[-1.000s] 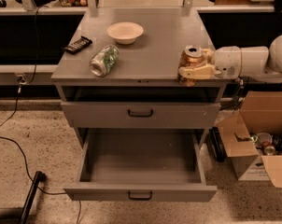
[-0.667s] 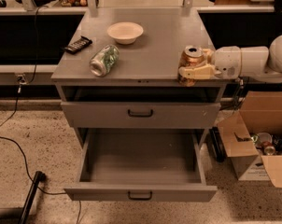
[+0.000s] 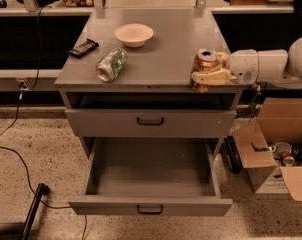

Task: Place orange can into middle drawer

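Observation:
The orange can (image 3: 204, 68) is held upright at the front right edge of the grey cabinet top (image 3: 161, 49). My gripper (image 3: 210, 71) reaches in from the right and its pale fingers (image 3: 211, 77) wrap around the can. The white arm (image 3: 271, 66) stretches off to the right edge. The middle drawer (image 3: 151, 176) is pulled out wide below and holds nothing. The drawer above it (image 3: 150, 122) is shut.
A green-and-white can (image 3: 111, 64) lies on its side at the front left of the top. A pale bowl (image 3: 134, 34) sits behind it and a dark candy bar (image 3: 83, 47) lies at the left. An open cardboard box (image 3: 278, 149) with cans stands on the floor at the right. A black cable (image 3: 21, 169) runs over the floor at the left.

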